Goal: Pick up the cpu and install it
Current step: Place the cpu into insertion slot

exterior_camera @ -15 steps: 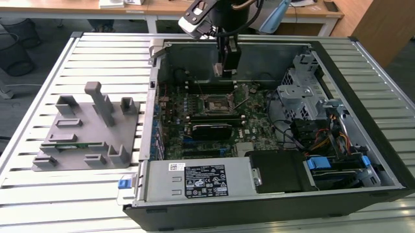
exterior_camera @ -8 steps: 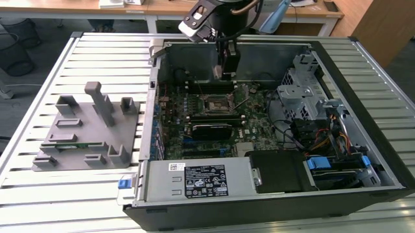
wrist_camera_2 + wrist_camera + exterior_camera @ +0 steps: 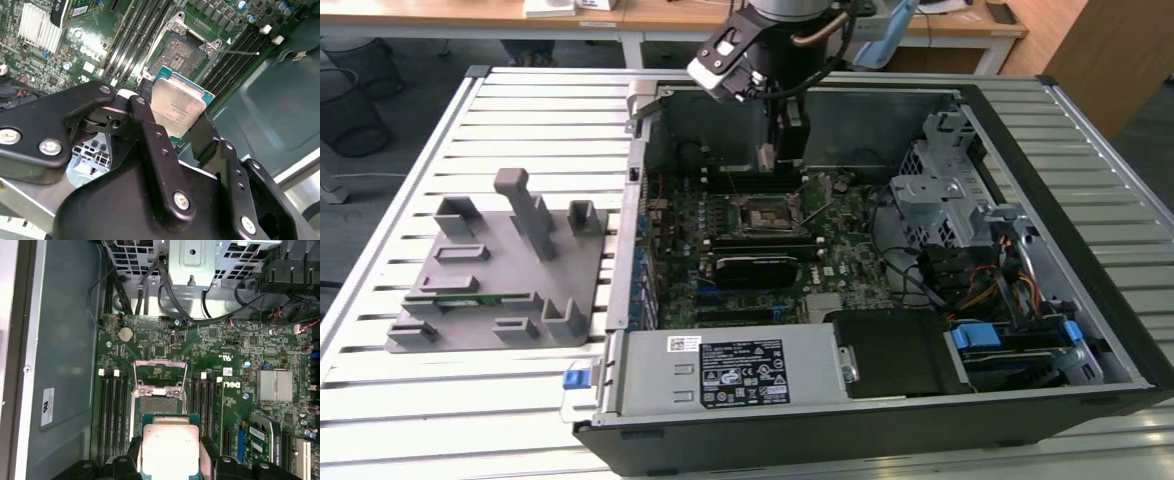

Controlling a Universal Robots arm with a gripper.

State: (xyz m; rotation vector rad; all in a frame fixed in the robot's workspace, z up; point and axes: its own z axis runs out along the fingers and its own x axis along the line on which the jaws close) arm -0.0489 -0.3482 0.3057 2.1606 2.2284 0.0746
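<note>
The cpu (image 3: 170,445), a flat square chip with a pale metal top on a green edge, is held between two black fingers (image 3: 134,452). My gripper (image 3: 175,120) is shut on the cpu (image 3: 177,102) by its opposite edges. It hangs just above the motherboard, beside the open socket (image 3: 177,52), whose metal frame (image 3: 160,371) is swung up. In the exterior view my gripper (image 3: 778,152) reaches down into the open computer case (image 3: 1107,300), above and slightly behind the socket (image 3: 767,212); the cpu (image 3: 766,156) is a small pale patch at its tip.
Memory slots (image 3: 112,415) flank the socket on both sides. A lever (image 3: 240,52) sticks out beside it. A drive cage with cables (image 3: 947,190) fills the case toward the exterior view's right. A grey plastic fixture (image 3: 494,270) holding a green stick (image 3: 467,298) stands on the slatted table.
</note>
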